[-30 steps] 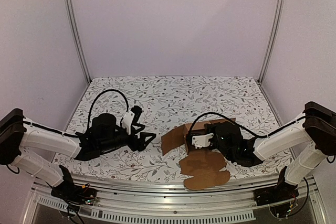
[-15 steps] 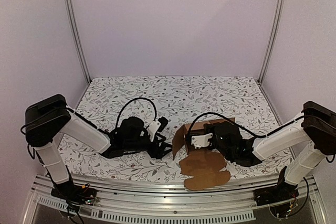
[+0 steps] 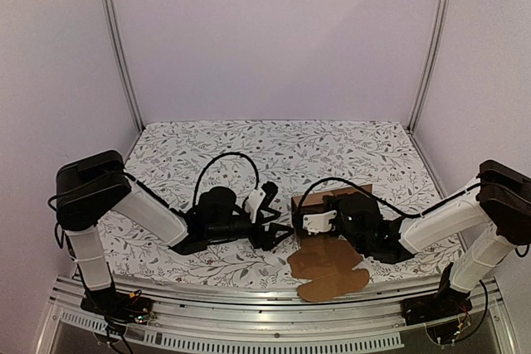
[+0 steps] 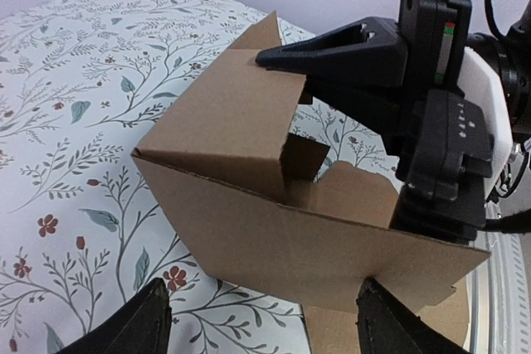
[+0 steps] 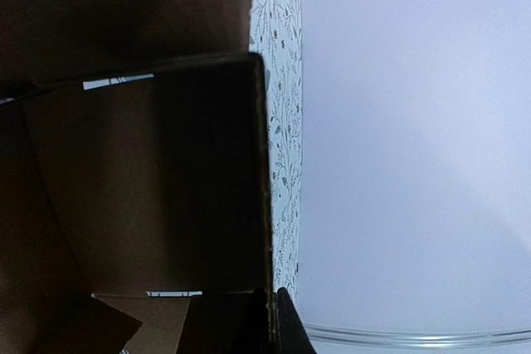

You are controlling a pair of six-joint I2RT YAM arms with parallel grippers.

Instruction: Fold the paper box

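The paper box (image 3: 309,203) is brown cardboard, partly folded, with its walls raised and one rounded flap (image 3: 328,264) lying flat toward the near edge. In the left wrist view the paper box (image 4: 249,172) fills the middle, open at the top. My left gripper (image 4: 265,325) is open, its fingertips on either side of the near wall's lower edge and close to it. My left gripper (image 3: 282,234) sits just left of the box. My right gripper (image 5: 275,321) is shut on the edge of a box wall (image 5: 166,188). The right gripper (image 4: 332,51) grips the far side.
A flower-printed cloth (image 3: 274,147) covers the table. An aluminium rail (image 3: 249,296) runs along the near edge, just beyond the flat flap. Purple walls and metal posts (image 3: 120,47) enclose the back and sides.
My left arm has swung right up to the box. The side flap that lay flat on the left now stands upright. The right gripper has kept its hold.
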